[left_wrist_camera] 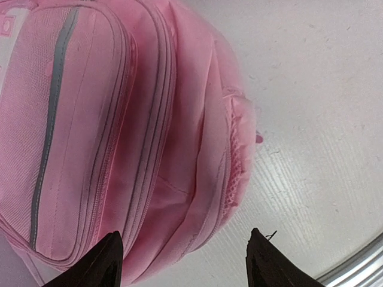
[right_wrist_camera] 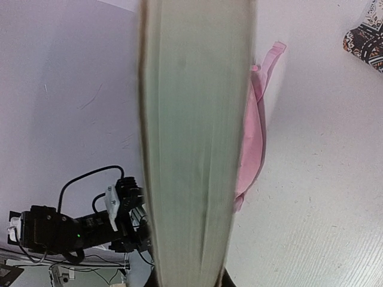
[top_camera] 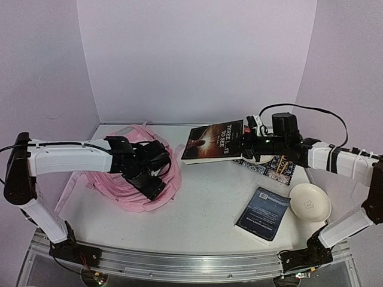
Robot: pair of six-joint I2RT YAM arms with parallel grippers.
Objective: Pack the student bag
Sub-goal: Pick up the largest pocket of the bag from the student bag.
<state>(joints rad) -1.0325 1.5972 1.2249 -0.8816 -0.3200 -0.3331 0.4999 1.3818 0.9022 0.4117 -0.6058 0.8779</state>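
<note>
Table [top_camera: 203, 191], bag [top_camera: 102, 179] at 9 o'clock; left gripper [top_camera: 154, 186] agape, empty; right gripper [top_camera: 244, 145] clamping book [top_camera: 212, 142], not yet packed.

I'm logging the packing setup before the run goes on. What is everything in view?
student bag: one, pale pink, left side of table
dark book: one, black with red glow, back centre, in right gripper
blue-grey book: one, blue-grey, flat, near right
patterned item: one, black-and-white, under right arm
dishes: two, cream, one beside blue-grey book, one at patterned item
table: one, white
left gripper: one, black, open over student bag
right gripper: one, black, shut on dark book
</note>
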